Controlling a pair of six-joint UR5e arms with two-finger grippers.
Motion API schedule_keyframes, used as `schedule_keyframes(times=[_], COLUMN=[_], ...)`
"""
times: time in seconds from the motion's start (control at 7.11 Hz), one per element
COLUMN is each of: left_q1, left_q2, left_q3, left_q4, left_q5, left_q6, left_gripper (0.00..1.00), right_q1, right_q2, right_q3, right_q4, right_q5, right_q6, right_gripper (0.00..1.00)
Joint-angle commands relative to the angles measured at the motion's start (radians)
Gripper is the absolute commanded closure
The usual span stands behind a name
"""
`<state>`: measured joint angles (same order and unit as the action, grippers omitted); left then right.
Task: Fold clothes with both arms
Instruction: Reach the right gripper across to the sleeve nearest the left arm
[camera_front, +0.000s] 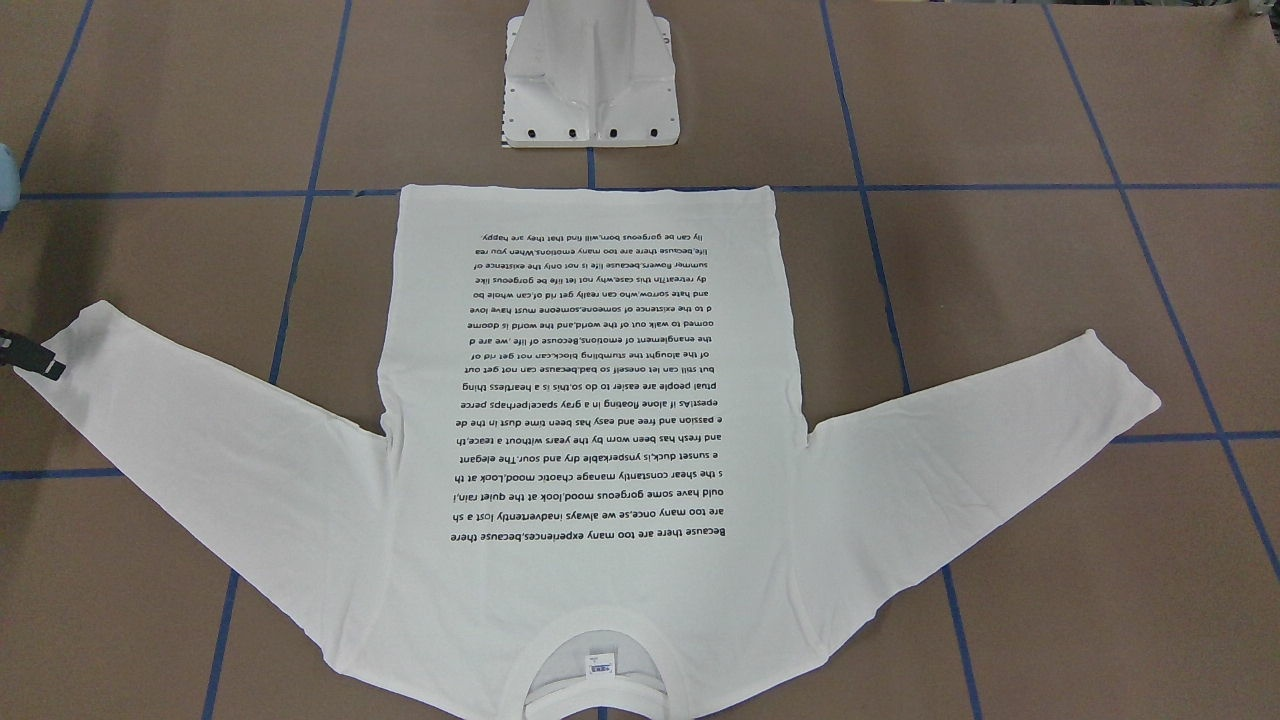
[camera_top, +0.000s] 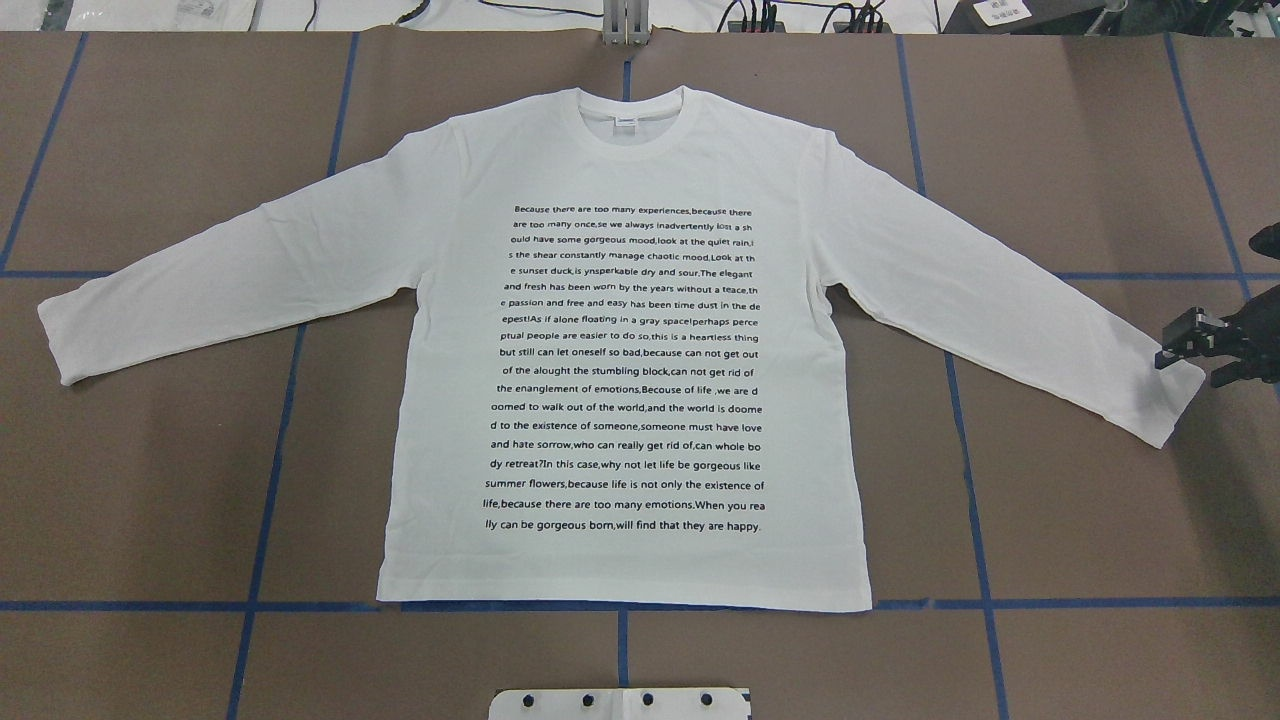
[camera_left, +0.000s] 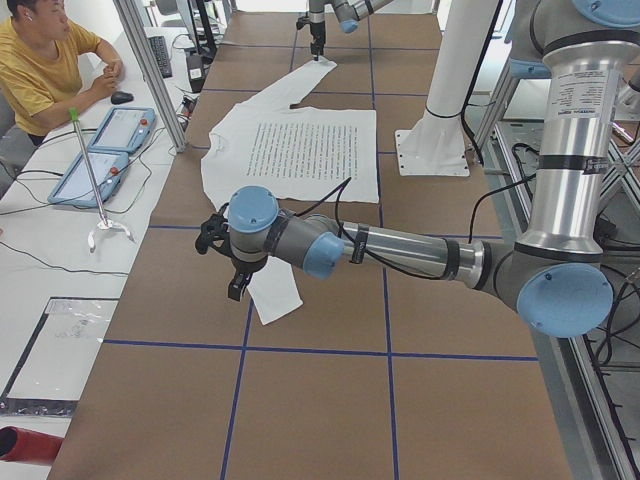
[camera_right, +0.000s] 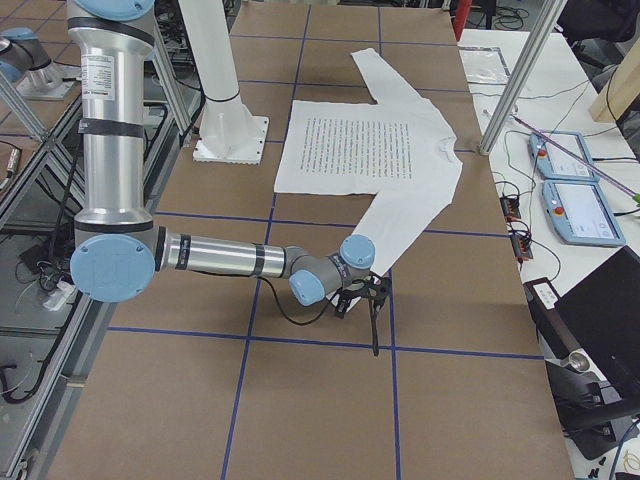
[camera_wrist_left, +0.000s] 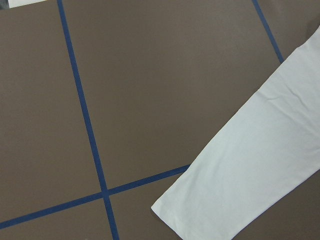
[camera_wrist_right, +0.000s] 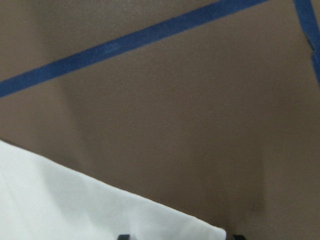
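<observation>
Just in front of pedestal (camera_front: 590, 90), shirt (camera_top: 620, 180) lies flat on table, print up, sleeves out. R gripper (camera_top: 1192, 358) fingers spread at one cuff. L gripper (camera_left: 236, 285) near other cuff, spread or pinched: can't tell.

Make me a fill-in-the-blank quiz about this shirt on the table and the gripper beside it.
1. The shirt lies flat with its printed text facing ____.
2. Its collar points ____ from the pedestal.
3. The right gripper sits at the end of one ____.
4. The table is marked into squares with ____ tape.

Missing words: up; away; sleeve; blue.
</observation>
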<state>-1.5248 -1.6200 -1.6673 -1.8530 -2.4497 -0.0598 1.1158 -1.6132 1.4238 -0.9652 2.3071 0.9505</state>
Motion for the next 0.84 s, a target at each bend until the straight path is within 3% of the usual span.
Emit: schedule_keyframes(times=[0.0,0.28,0.7], left_q1=[0.000,0.000,0.000], left_q2=[0.000,0.000,-0.001], left_q3=[-0.003,-0.005,-0.011], left_q4=[0.000,0.000,0.000], left_q5=[0.000,-0.002,-0.003], left_q6=[0.000,-0.002,-0.003], left_gripper=[0.01,0.01,0.00], right_q1=[0.001,0.002,0.003], right_q2=[-0.007,-0.008,0.010], right_q3=[0.001,0.009,0.148], right_q4=[0.000,0.000,-0.016], right_q5=[0.002,0.005,0.011], right_q6=[0.007,0.008,0.112], right_gripper=[1.00,1.00,1.00])
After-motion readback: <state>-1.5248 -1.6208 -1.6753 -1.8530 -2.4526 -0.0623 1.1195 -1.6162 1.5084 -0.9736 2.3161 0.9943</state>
